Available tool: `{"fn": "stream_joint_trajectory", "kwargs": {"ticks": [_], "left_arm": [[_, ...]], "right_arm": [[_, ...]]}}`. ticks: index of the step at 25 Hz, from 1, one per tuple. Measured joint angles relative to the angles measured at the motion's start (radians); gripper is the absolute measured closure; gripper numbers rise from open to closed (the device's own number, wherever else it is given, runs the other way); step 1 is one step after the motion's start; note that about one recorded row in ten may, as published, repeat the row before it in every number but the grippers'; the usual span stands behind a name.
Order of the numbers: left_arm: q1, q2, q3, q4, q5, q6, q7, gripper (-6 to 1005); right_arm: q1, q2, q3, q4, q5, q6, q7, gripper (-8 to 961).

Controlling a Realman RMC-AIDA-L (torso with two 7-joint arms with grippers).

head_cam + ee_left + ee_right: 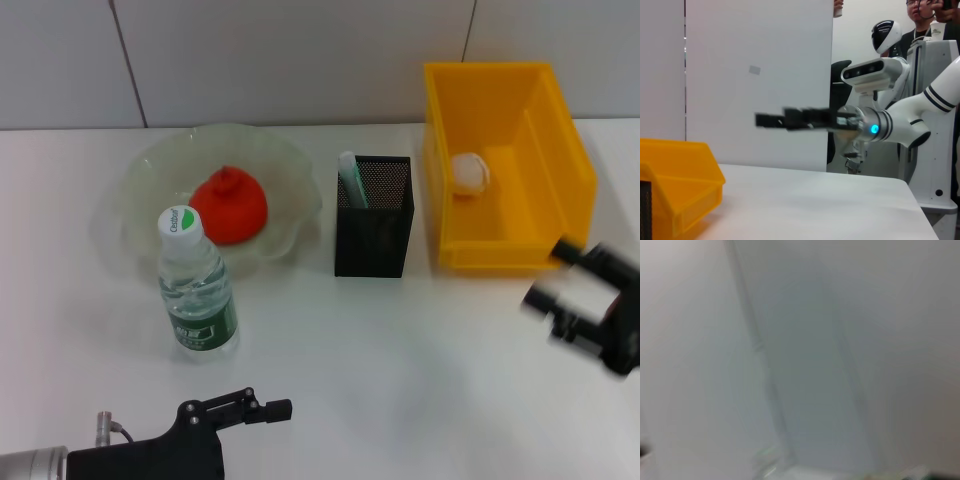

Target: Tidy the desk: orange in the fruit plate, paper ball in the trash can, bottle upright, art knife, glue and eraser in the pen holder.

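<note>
The orange (228, 205) lies in the glass fruit plate (140, 180). The water bottle (195, 285) stands upright in front of the plate. The black mesh pen holder (373, 225) has a green-and-white stick (352, 180) poking out; the art knife and eraser are not visible. The white paper ball (470, 172) lies inside the yellow bin (560, 150). My right gripper (551, 275) is open and empty, in front of the bin's right corner; it also shows in the left wrist view (765, 120). My left gripper (270, 406) is low at the near left edge.
A white wall stands behind the table. The left wrist view shows the yellow bin (685, 185), and another white robot (875, 75) and people beyond the table's far end. The right wrist view shows only a blurred pale surface.
</note>
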Motion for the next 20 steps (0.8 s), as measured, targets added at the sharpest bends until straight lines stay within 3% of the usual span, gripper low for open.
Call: {"fn": "stream_joint_trajectory", "kwargs": {"ticks": [3, 6, 11, 20], "left_arm": [[-0.005, 0.0, 0.0, 0.0, 0.0, 0.0, -0.007, 193], [-0.008, 0.0, 0.0, 0.0, -0.002, -0.003, -0.008, 192], [-0.009, 0.004, -0.002, 0.0, -0.006, -0.004, -0.01, 192], [-0.017, 0.008, -0.031, 0.0, -0.006, -0.004, -0.013, 192]], "right_arm": [[0.038, -0.009, 0.005, 0.006, -0.166, -0.029, 0.04, 219], [0.087, 0.002, 0.007, 0.011, -0.312, -0.03, 0.071, 203], [0.122, 0.019, 0.007, 0.012, -0.4, -0.024, 0.088, 131], [0.125, 0.029, 0.009, 0.018, -0.437, -0.01, 0.077, 137]]}}
